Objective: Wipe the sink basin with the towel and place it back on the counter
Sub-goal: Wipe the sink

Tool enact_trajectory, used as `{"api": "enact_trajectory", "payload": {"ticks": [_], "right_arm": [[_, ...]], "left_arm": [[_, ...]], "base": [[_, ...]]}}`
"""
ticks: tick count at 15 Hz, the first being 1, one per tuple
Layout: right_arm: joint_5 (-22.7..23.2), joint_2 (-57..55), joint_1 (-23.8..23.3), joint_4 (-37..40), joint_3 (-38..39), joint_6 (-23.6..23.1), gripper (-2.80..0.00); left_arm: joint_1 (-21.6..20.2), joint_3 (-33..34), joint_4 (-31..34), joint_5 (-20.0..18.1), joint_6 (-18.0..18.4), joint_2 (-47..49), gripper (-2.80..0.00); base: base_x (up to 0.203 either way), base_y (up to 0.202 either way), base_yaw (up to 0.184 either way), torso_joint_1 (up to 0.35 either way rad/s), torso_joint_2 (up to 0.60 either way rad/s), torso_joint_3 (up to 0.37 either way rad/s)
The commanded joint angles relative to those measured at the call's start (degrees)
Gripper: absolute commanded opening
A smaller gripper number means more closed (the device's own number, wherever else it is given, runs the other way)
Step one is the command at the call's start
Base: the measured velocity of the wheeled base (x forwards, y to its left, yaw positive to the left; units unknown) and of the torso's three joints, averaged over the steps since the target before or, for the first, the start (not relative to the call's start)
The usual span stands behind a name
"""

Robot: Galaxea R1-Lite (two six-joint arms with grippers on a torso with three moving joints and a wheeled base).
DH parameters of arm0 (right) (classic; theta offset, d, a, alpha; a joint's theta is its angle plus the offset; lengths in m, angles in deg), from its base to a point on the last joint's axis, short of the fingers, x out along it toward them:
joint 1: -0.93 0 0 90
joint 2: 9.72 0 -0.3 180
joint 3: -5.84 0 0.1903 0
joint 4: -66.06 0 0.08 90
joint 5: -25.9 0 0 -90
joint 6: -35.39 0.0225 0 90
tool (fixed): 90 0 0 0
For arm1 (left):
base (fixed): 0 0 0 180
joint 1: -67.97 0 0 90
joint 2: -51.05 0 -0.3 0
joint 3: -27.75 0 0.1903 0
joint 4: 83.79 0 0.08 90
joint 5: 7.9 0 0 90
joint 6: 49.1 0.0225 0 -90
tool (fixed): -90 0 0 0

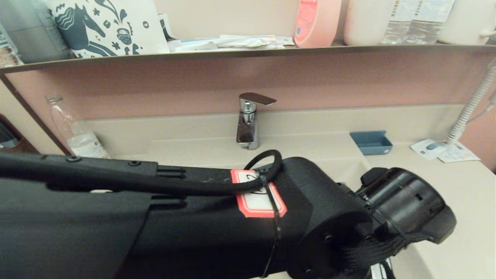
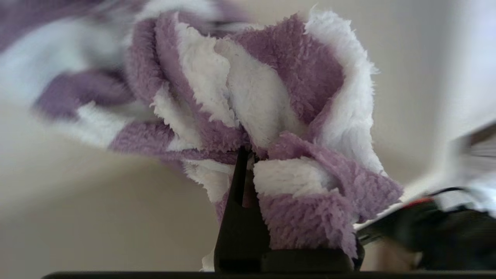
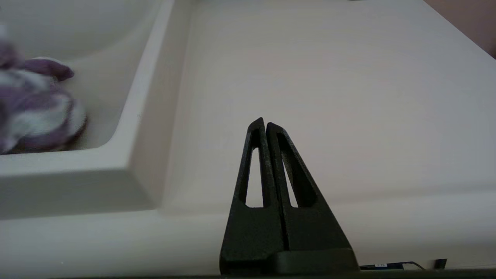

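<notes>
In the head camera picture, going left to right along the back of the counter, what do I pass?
Clear plastic bottle → chrome faucet → blue tray → paper leaflets → white coiled cord.

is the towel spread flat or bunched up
Bunched up. The towel is crumpled in folds, clamped in the left gripper, and the right wrist view shows it down inside the basin.
</notes>
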Motion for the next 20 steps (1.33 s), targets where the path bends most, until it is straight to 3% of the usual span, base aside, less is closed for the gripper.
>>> {"api": "enact_trajectory", "payload": {"ticks": [1, 5, 10, 15, 20], "right_arm": [[0.0, -0.1, 0.0, 0.0, 0.0, 0.0, -2.8], [0.0, -0.1, 0.0, 0.0, 0.0, 0.0, -2.8], [0.0, 0.0, 0.0, 0.0, 0.0, 0.0, -2.8], [0.0, 0.0, 0.0, 0.0, 0.0, 0.0, -2.8], [0.0, 0.0, 0.0, 0.0, 0.0, 0.0, -2.8]], "left_arm": [[0.8, -5.2, -2.2, 0.2, 2.0, 4.9, -2.8], [1.0, -5.1, -7.6, 0.3, 2.7, 9.0, -2.8], [1.0, -3.8, -7.5, 0.3, 2.4, 12.6, -2.8], [-0.5, 4.8, -7.3, 2.7, 2.5, 13.6, -2.8], [-5.7, 13.9, -7.4, 7.1, 2.3, 12.0, -2.8]], "base": [[0.0, 0.0, 0.0, 0.0, 0.0, 0.0], [0.0, 0.0, 0.0, 0.0, 0.0, 0.0], [0.0, 0.0, 0.0, 0.0, 0.0, 0.0], [0.0, 0.0, 0.0, 0.0, 0.0, 0.0], [0.0, 0.0, 0.0, 0.0, 0.0, 0.0]]}}
